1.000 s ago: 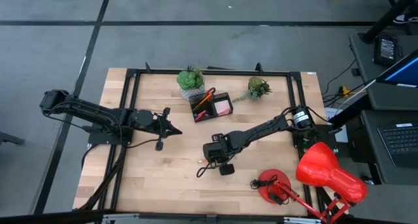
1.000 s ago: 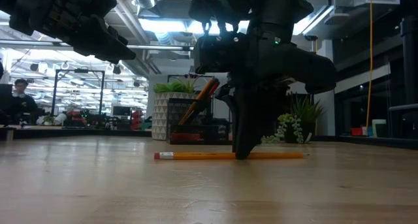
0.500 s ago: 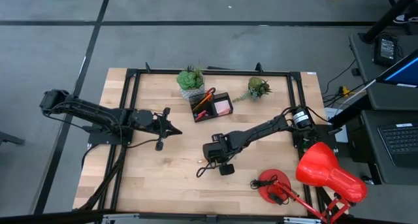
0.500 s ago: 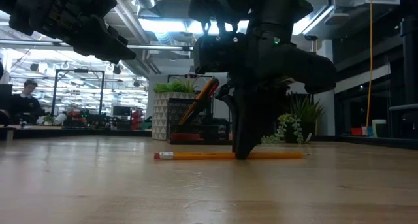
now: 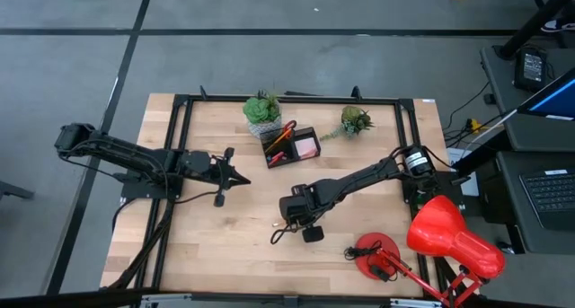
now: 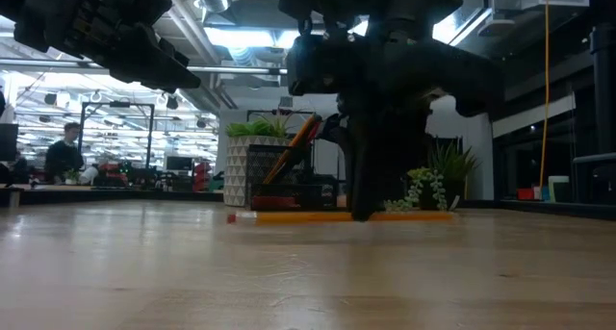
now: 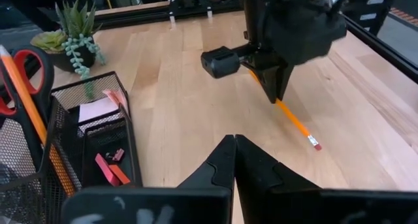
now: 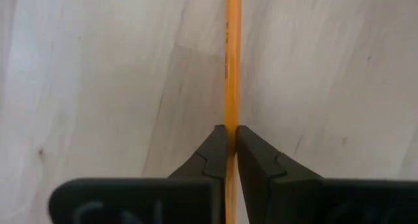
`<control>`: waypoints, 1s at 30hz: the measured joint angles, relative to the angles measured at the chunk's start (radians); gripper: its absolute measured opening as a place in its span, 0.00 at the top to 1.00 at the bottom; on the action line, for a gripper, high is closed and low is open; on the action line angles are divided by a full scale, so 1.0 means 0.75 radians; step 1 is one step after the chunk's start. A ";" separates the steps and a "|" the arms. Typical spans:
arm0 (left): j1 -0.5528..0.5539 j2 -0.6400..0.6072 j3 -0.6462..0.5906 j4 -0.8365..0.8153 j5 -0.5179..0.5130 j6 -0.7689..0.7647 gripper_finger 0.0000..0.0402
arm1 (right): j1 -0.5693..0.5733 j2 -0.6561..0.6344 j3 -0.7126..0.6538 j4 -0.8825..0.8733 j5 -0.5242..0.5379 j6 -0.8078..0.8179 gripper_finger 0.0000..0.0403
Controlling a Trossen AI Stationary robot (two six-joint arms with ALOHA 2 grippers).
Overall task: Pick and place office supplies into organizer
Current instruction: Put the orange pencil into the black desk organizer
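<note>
An orange pencil [image 6: 289,215] with a pink eraser end hangs level just above the table, near its middle, with my right gripper [image 6: 363,213] shut on it. The black mesh organizer [image 5: 292,146] stands toward the table's far side; red-handled scissors [image 7: 19,67] and another orange pencil [image 7: 32,119] stand upright in it, and a pink sticky-note pad [image 7: 98,110] and small red erasers [image 7: 108,166] lie in its compartments. My left gripper [image 7: 234,140] is shut and empty, held above the table's left half. My right gripper pinches the pencil's shaft [image 8: 232,113] near its middle between its two fingers. The fingers come steeply from above and lie across the pencil. The pencil is level and lifted just clear of the table.
Two potted plants [image 5: 262,113] [image 5: 355,121] flank the organizer at the far edge. A red desk lamp [image 5: 449,236] with its round base [image 5: 373,254] stands at the near right corner. A black frame rail [image 5: 296,99] borders the table.
My right gripper has risen a little, staying shut on the pencil. The pencil, which lay on the table a second ago, is now lifted clear and stays level.
</note>
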 joint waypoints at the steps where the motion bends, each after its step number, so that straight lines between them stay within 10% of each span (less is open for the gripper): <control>1: 0.000 0.000 0.000 0.000 -0.001 0.013 1.00 | -0.001 -0.006 0.000 0.001 0.000 0.000 0.93; 30: 0.001 -0.230 0.001 0.088 -0.041 0.211 1.00 | -0.084 -0.687 -0.237 0.397 0.219 -0.148 0.93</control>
